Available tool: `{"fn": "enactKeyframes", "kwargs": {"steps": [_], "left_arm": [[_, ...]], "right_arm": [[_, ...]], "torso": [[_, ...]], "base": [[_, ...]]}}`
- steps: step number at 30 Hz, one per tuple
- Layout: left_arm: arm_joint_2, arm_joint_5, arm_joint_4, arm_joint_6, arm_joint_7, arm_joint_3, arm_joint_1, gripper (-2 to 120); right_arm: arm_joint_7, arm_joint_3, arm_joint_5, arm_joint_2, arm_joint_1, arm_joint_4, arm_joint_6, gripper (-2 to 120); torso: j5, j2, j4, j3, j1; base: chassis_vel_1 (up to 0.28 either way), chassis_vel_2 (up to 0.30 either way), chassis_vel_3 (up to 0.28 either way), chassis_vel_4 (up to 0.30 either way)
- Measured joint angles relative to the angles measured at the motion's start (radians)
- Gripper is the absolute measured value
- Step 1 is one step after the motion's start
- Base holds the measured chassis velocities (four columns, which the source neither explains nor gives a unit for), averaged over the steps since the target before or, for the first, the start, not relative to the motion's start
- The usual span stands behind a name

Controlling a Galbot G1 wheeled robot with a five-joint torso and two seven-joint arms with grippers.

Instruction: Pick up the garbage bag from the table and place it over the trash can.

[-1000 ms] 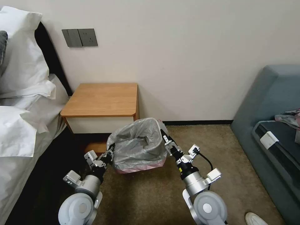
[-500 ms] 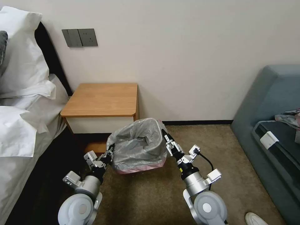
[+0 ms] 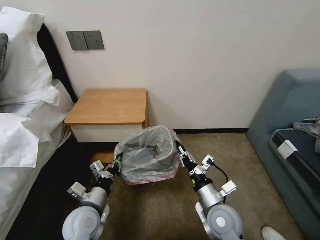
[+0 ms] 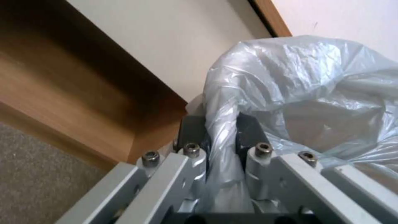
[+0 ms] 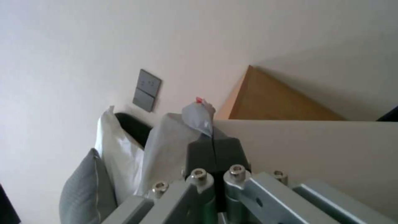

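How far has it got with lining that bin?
The wooden nightstand top is bare; the wrinkly translucent grey garbage bag with its pink rim already hangs open on the floor spot. Left gripper and right gripper pinch opposite edges. Left: holding on. The bin underneath is hidden.

Grey garbage bag (image 3: pixel 146 155) draped over trash can, beside table (image 3: pixel 108 106)

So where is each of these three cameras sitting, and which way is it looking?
Head view: high on the robot, looking down at the garbage bag, table and both arms.
Left wrist view: behind the left gripper, facing the bag pinched there and the table's underside.
Right wrist view: behind the right gripper, facing the wall, a scrap of bag pinched.
All three share bag and table.
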Motion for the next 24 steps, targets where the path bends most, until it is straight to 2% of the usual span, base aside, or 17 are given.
{"fn": "enactKeyframes", "kwargs": {"steps": [24], "left_arm": [[-0.004,-0.062,-0.025,0.037,0.003,0.005,0.025,6]], "right_arm": [[0.051,0.023,-0.119,-0.016,0.034,-0.097,0.05,0]], "torso": [[0.0001,0.0,0.0,0.0,0.0]], "base": [[0.0,0.0,0.0,0.0]]}}
